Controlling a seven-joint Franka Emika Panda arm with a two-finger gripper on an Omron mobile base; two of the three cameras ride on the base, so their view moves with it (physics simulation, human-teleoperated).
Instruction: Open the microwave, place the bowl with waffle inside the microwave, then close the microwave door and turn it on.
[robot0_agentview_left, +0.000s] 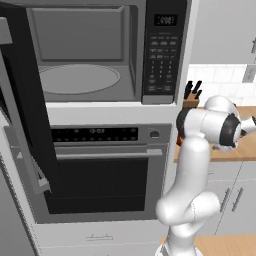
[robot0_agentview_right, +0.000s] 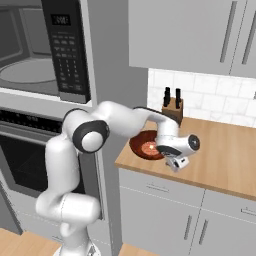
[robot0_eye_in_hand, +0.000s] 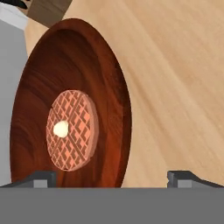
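Observation:
The microwave (robot0_agentview_left: 80, 55) stands open, showing its grey cavity and round glass turntable (robot0_agentview_left: 77, 78). The microwave door (robot0_agentview_left: 25, 100) is swung out to the left. The reddish-brown bowl (robot0_agentview_right: 145, 146) sits on the wooden counter by the cabinet wall, holding a round waffle (robot0_eye_in_hand: 72, 130) with a pale dab on it. My gripper (robot0_agentview_right: 176, 163) hangs open at the bowl's right rim. In the hand view, the gripper (robot0_eye_in_hand: 113, 178) has one fingertip (robot0_eye_in_hand: 41, 177) over the bowl and the other over bare counter. Nothing is held.
A wall oven (robot0_agentview_left: 100, 170) with a horizontal handle sits under the microwave. A knife block (robot0_agentview_right: 172, 107) stands behind the bowl against the tiled wall. The wooden counter (robot0_agentview_right: 225, 155) runs off to the right, with wall cabinets (robot0_agentview_right: 190, 35) above.

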